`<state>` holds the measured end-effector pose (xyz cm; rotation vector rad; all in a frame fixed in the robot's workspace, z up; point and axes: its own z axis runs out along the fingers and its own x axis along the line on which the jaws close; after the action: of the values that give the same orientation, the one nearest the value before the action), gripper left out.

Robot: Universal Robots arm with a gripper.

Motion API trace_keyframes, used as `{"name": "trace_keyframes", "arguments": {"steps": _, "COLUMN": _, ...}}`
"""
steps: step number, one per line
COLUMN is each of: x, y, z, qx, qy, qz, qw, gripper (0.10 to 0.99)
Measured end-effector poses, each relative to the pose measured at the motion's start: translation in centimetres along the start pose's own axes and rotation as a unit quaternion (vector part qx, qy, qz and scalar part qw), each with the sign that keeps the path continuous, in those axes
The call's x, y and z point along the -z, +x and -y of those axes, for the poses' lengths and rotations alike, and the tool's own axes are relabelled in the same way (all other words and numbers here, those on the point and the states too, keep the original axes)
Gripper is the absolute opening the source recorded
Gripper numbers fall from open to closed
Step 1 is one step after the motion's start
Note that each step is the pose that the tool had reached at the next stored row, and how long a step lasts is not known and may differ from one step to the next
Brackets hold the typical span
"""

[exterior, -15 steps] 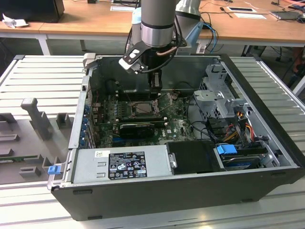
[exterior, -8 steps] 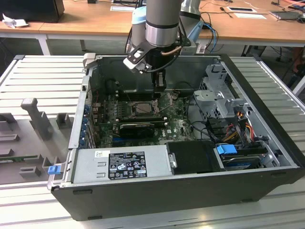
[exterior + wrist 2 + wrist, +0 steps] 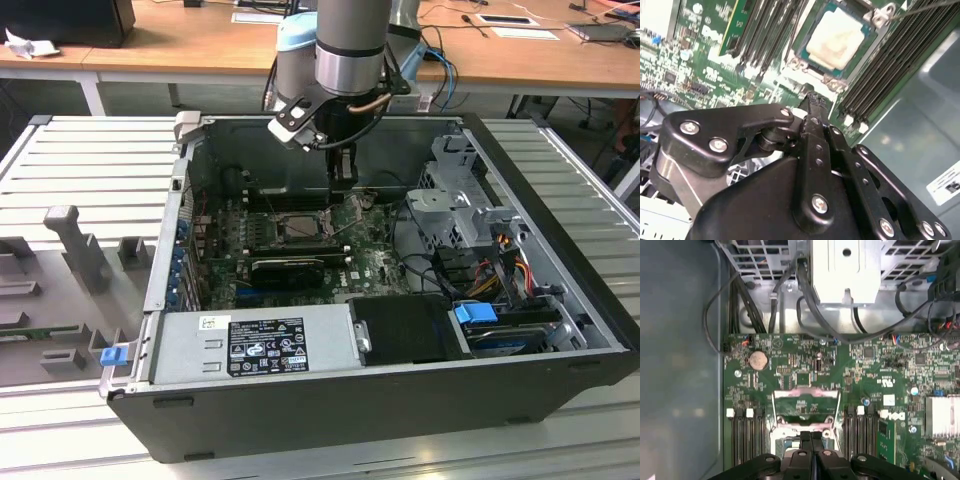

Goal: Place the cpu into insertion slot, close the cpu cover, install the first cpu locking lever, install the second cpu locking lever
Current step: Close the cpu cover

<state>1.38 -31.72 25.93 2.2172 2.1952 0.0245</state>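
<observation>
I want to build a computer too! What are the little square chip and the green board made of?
The cpu looks like metal on top: a dull, pale silver face with a cloudy smear. The motherboard looks like a stiff board with a glossy green coating, dotted with tiny shiny metal spots; its core cannot be told.
</observation>
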Motion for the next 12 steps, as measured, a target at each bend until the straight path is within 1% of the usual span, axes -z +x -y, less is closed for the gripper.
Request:
{"name": "trace_keyframes", "arguments": {"steps": 1, "x": -0.01, "y": 0.0, "z": -0.4, "qx": 0.0, "qy": 0.0001, "qz": 0.0, "qw": 1.0, "gripper": 0.106}}
{"name": "trace_keyframes", "arguments": {"steps": 2, "x": -0.04, "y": 0.01, "z": -1.25, "qx": 0.0, "qy": 0.0006, "qz": 0.0, "qw": 1.0, "gripper": 0.106}}
{"name": "trace_keyframes", "arguments": {"steps": 3, "x": -0.05, "y": 0.02, "z": -1.61, "qx": 0.001, "qy": 0.0007, "qz": -0.0001, "qw": 1.0, "gripper": 0.106}}
{"name": "trace_keyframes", "arguments": {"steps": 6, "x": -0.15, "y": 0.02, "z": -2.21, "qx": 0.004, "qy": 0.0, "qz": -0.0003, "qw": 1.0, "gripper": 0.106}}
{"name": "trace_keyframes", "arguments": {"steps": 9, "x": -0.38, "y": 0.02, "z": -2.51, "qx": 0.008, "qy": -0.0016, "qz": -0.0003, "qw": 1.0, "gripper": 0.106}}
{"name": "trace_keyframes", "arguments": {"steps": 12, "x": -0.43, "y": 0.04, "z": -3.15, "qx": 0.008, "qy": -0.0016, "qz": -0.0003, "qw": 1.0, "gripper": 0.106}}
